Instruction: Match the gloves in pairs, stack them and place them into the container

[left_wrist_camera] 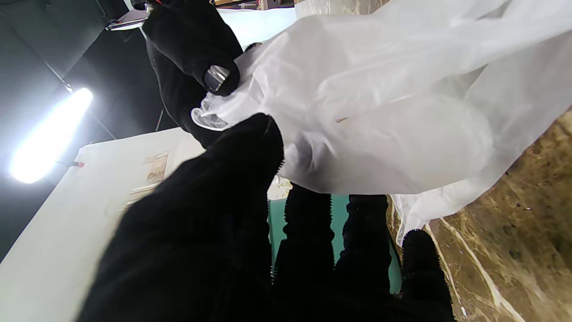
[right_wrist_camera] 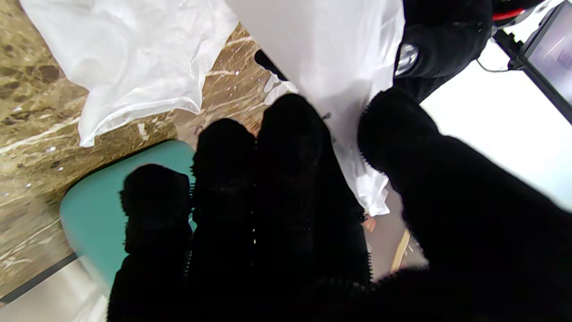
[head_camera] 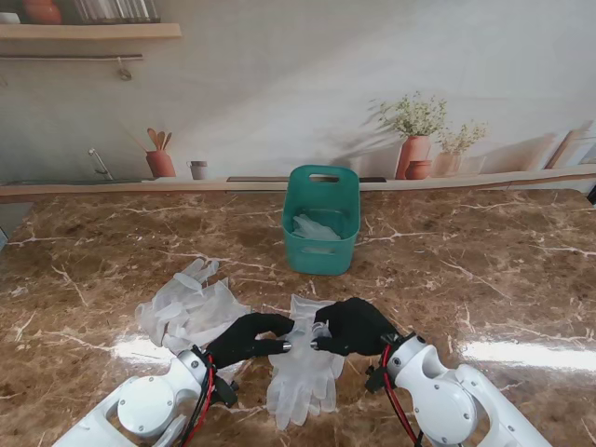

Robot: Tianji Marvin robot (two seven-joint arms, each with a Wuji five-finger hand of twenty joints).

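Note:
A translucent white glove [head_camera: 303, 368] hangs between my two black hands, fingers pointing toward me. My left hand [head_camera: 247, 340] pinches its cuff from the left, and my right hand [head_camera: 354, 326] pinches it from the right. In the left wrist view the glove [left_wrist_camera: 380, 112] is gripped by my left hand [left_wrist_camera: 250, 232], with the right hand [left_wrist_camera: 192, 49] opposite. The right wrist view shows the glove [right_wrist_camera: 339, 53] between my right hand [right_wrist_camera: 290, 201] and the left hand [right_wrist_camera: 442, 36]. More gloves [head_camera: 191, 303] lie on the table to the left. The teal container [head_camera: 321, 196] stands farther back with a glove [head_camera: 317, 228] inside.
The brown marble table [head_camera: 484, 270] spreads around the container. The loose glove pile [right_wrist_camera: 120, 49] lies close to my left forearm. A wall with a printed shelf and plant pots [head_camera: 414, 140] closes the far side of the table.

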